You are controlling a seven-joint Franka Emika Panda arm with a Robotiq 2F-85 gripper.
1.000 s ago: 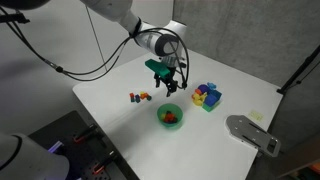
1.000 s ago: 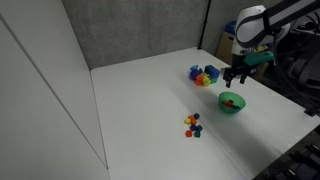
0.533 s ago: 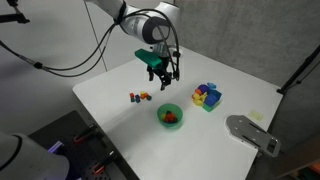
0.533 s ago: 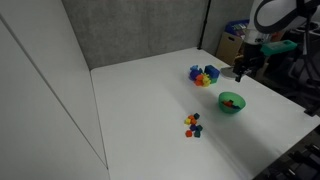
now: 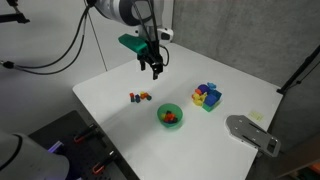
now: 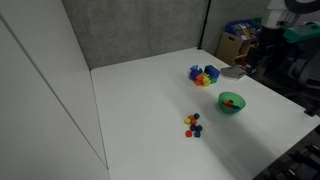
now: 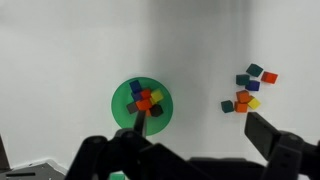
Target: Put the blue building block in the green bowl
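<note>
Two fingers (image 7: 100, 160) of the claw (image 7: 190, 162) stand spread wide in the wrist view, with nothing between them: the claw is released and empty. In an exterior view the claw (image 5: 156, 70) hangs high over the far part of the white surface (image 5: 110, 88), touching nothing.

The blue building block (image 6: 197, 131) lies on the surface in a loose group of small blocks (image 5: 138, 97), at the near edge of that group in an exterior view and in its middle in the other (image 5: 131, 97). It is so tiny that its outline is hard to make out. It sits well apart from the claw and far below it. In the wrist view the same group (image 7: 250, 90) shows to the upper right, outside the span of the fingers, and the dark block cannot be singled out there with certainty.

The green bowl (image 5: 170, 115) stands on the surface near the group but not touching it. It holds several small coloured blocks, red and orange among them (image 7: 145, 101). A cluster of larger bright pieces (image 5: 207, 96) lies on the bowl's other side.
</note>
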